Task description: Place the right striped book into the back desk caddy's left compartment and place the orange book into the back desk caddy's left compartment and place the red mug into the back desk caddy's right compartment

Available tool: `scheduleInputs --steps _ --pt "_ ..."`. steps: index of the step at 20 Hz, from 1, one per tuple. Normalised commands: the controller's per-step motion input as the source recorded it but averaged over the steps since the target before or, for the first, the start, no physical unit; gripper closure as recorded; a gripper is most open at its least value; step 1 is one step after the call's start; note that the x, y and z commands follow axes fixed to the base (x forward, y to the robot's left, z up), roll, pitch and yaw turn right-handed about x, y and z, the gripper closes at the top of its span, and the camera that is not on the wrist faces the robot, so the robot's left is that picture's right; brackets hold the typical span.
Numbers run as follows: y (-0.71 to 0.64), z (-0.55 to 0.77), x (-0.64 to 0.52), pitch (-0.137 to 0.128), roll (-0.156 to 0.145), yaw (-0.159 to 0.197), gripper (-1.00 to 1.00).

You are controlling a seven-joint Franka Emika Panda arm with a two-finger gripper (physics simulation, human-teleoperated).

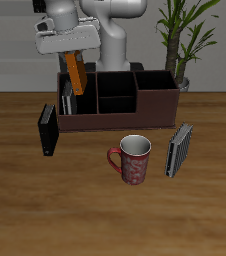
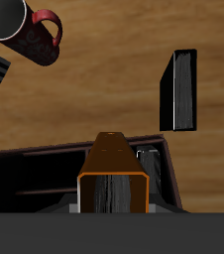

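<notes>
orange book (image 1: 77, 72) in claw (image 1: 73, 50) above back desk caddy (image 1: 120, 110), black book (image 1: 48, 130) alongside

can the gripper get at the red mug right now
Probably not yet: the gripper is shut on the orange book above the back desk caddy. The red mug itself stands in the open, upright, nothing over it.

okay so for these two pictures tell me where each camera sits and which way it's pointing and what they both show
Exterior view: sits in front of and above the table, facing the arm; shows the arm, the gripper holding the orange book over the back desk caddy.
Wrist view: sits on the gripper, looking straight down; shows the fingers clamping the orange book above the caddy's end section.
Shared: orange book, caddy, red mug, black book.
</notes>
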Motion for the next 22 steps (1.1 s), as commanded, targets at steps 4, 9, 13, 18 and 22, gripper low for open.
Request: scheduleInputs --steps 4,9,13,18,22 --pt "-0.01 -0.06 -0.11 0.062 -0.001 -0.026 1.00" --pt "-0.02 -0.04 -0.07 0.024 -0.011 -0.010 1.00" --pt "0.03 -0.19 -0.01 0.085 -0.010 -0.003 1.00" --pt "0.04 -0.10 0.00 0.056 0.018 0.008 1.00" --pt "0.03 -0.09 0.04 0.040 0.006 0.002 1.00"
